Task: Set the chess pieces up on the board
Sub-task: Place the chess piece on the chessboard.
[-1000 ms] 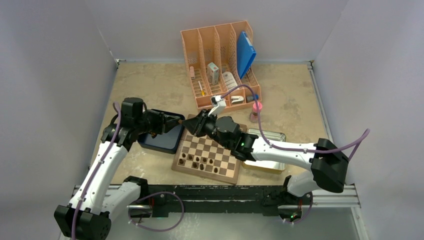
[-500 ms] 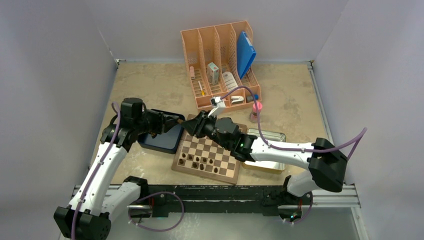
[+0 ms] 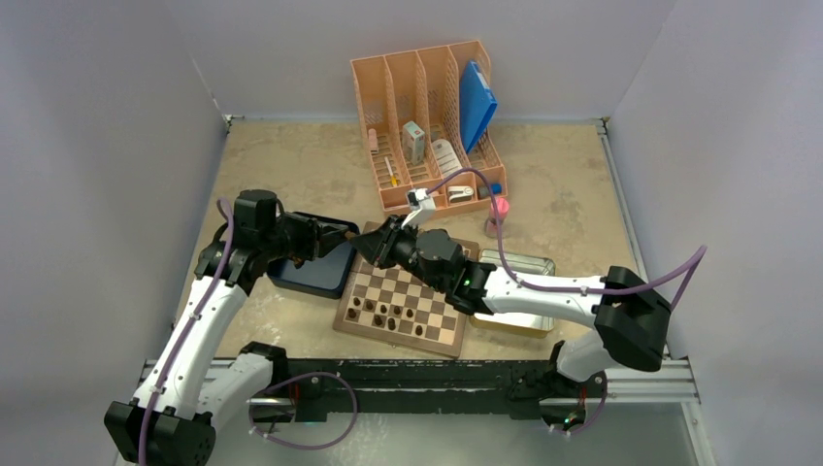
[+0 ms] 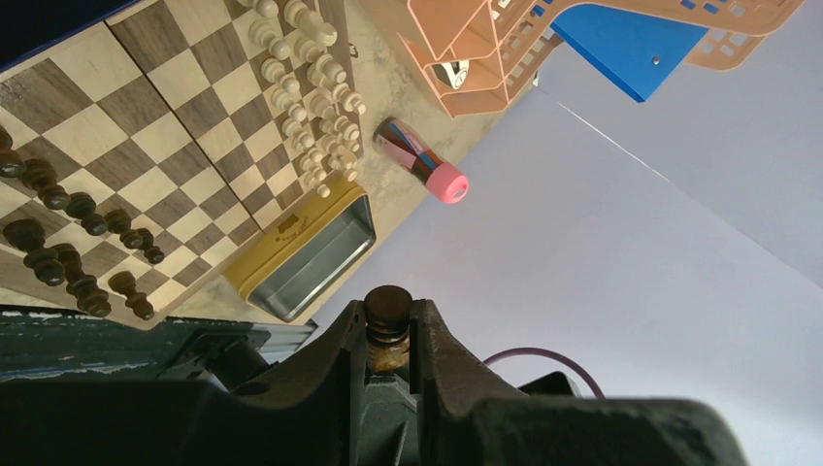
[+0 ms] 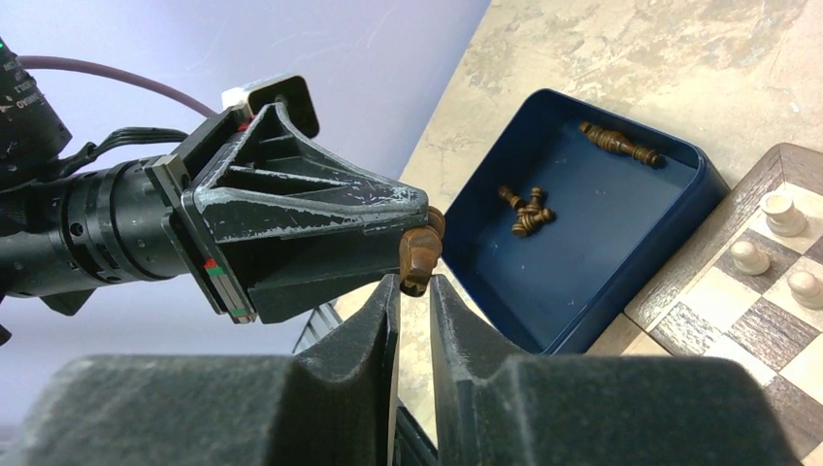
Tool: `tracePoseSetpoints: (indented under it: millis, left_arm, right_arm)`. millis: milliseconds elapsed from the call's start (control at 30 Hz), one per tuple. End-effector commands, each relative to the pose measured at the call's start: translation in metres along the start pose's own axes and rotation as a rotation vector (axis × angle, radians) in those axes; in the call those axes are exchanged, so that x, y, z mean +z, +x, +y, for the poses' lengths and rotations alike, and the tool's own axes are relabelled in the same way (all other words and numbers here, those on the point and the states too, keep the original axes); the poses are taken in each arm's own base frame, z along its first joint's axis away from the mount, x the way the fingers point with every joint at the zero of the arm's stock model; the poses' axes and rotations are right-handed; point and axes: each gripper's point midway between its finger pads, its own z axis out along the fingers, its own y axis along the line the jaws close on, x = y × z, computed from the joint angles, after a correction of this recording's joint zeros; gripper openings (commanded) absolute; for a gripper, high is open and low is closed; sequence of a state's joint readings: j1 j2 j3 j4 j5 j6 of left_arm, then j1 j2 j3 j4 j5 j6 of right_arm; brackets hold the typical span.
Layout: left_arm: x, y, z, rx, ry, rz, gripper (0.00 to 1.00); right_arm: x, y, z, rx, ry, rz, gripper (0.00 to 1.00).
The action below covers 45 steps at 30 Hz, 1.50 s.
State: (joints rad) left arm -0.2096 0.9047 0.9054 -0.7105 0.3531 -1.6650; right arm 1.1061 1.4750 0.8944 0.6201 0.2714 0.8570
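My left end effector (image 4: 388, 330) clamps a dark chess piece (image 5: 419, 254) in the air between tray (image 5: 592, 316) and board (image 3: 417, 289). My right end effector (image 5: 410, 291) straddles the piece's head; whether it is gripping, I cannot tell. The right should pinch squarely before the left lets go.

- You're looking at a robotics lab cell, not a home or an office.
- Plain pale walls (image 3: 97, 146) box the table (image 3: 291, 165) in on three sides.
- The left arm (image 3: 199, 316) and the right arm (image 3: 543, 296) are bolted to a metal rail (image 3: 437, 374) at its near edge, each trailing a purple cable (image 3: 573, 286).
- The board (image 3: 403, 301), a metal tin (image 3: 529, 262) and an orange desk organizer (image 3: 427, 107) sit there like test props.
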Motion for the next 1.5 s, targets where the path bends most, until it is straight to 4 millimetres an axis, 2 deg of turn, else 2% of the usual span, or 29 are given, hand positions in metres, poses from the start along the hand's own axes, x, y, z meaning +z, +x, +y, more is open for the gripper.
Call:
tracePoseSetpoints:
  millis: [0,133,167,267,333,567,600,667,733,833,967,1067,1233,1367,1467]
  left_arm:
    - [-0.010,0.009,-0.019,0.043,0.073,0.034,0.00]
    - [-0.008,0.009,-0.013,0.042,0.059,0.044,0.00]
    - [-0.007,0.010,-0.012,0.048,0.056,0.048,0.03]
    - [-0.007,0.012,-0.011,0.102,0.062,0.059,0.32]
    - [-0.008,0.011,-0.010,0.128,0.061,0.052,0.42]
    - [-0.011,-0.011,-0.007,0.346,0.069,-0.090,0.54]
    - [-0.009,-0.019,-0.006,0.408,0.070,-0.131,0.56]
    - [-0.005,-0.028,-0.017,0.581,0.140,-0.185,0.62]
    - [0.000,-0.041,-0.020,0.716,0.137,-0.249,0.63]
    - [0.011,-0.062,-0.024,0.892,0.049,-0.303,0.65]
    - [0.040,-0.070,-0.027,1.085,-0.046,-0.212,0.66]
    - [0.058,-0.088,-0.021,1.097,-0.077,-0.222,0.66]
    - [0.072,-0.104,-0.014,1.042,-0.061,-0.161,0.67]
    - [0.075,-0.119,-0.006,1.024,-0.089,-0.126,0.66]
    - [0.070,-0.135,-0.002,0.954,-0.076,-0.094,0.67]
  right_arm:
    - [0.004,-0.021,0.021,0.019,-0.052,-0.076,0.15]
    - [0.004,-0.024,0.024,0.011,-0.066,-0.091,0.02]
    - [0.004,-0.024,0.024,0.006,-0.064,-0.091,0.00]
    - [0.003,-0.022,0.022,-0.007,-0.054,-0.073,0.00]
    - [-0.001,-0.021,0.019,-0.035,-0.041,-0.060,0.00]
    - [-0.022,-0.024,-0.006,-0.131,0.070,-0.039,0.00]
    - [-0.027,-0.024,-0.010,-0.143,0.085,-0.031,0.00]
    - [-0.036,-0.021,-0.015,-0.174,0.103,0.003,0.00]
    - [-0.044,-0.026,-0.017,-0.222,0.121,0.003,0.00]
    - [-0.052,-0.019,-0.022,-0.315,0.141,0.087,0.00]
    - [-0.060,-0.009,-0.032,-0.406,0.202,0.213,0.00]
    - [-0.062,-0.001,-0.028,-0.424,0.169,0.256,0.00]
    - [-0.067,0.029,-0.037,-0.456,0.199,0.393,0.00]
    - [-0.070,0.059,-0.037,-0.496,0.213,0.502,0.00]
    - [-0.069,0.076,-0.029,-0.530,0.203,0.558,0.00]
